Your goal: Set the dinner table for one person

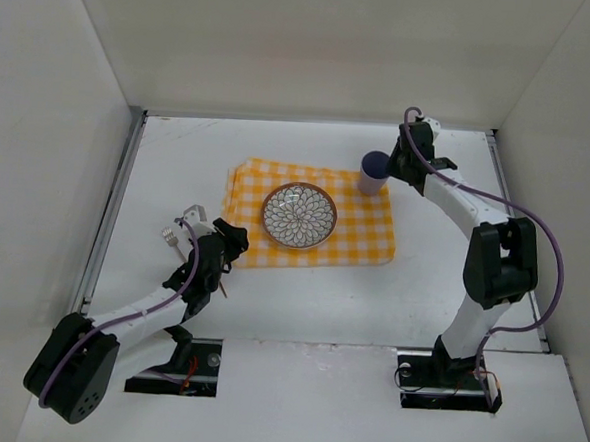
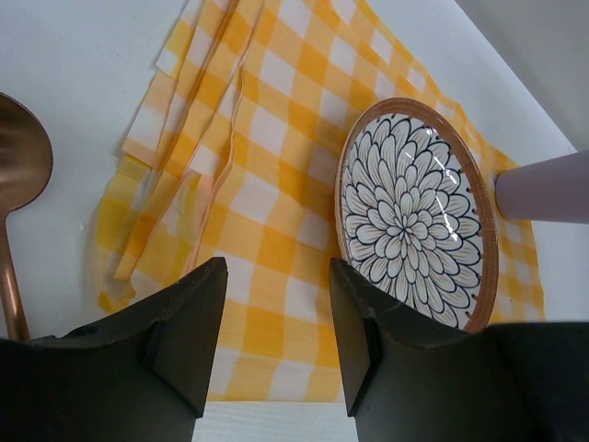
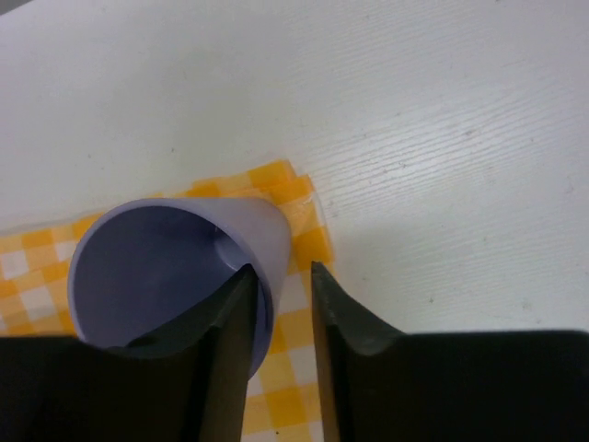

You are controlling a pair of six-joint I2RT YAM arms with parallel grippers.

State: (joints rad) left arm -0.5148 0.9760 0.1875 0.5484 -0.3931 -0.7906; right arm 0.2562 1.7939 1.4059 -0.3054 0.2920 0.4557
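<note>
Dinner table (image 1: pixel 299 311) is filling the whole work area: a flat white surface running from the arm bases out to the back wall.

Yellow-and-white checked mat (image 1: pixel 359 235) is lying mid-table, its left edge showing several folded layers in the left wrist view. Plate (image 1: pixel 299 216) with a dark petal pattern and a brown rim is sitting on the mat, roughly in the middle. Lilac cup (image 1: pixel 373 172) is standing upright on the mat's far right corner.

Left gripper (image 1: pixel 228 245) is hanging at the mat's near-left corner. In its wrist view the jaws are partly open with nothing between them, only checked cloth showing in the gap (image 2: pixel 276 276). Copper-coloured spoon (image 2: pixel 20 166) is lying on bare table just left of the mat, apart from the gripper.

Right gripper (image 1: pixel 398 169) is sitting right at the cup, on its right side. In the wrist view the fingers (image 3: pixel 225 331) are nearly together and straddling the cup's wall: one is over the inside of the cup, the other outside it. A strip of mat is showing in the slit beside the wall. Can't tell whether they're actually clamping the rim or just sitting around it.

Both arms are well apart, with the plate between them.
</note>
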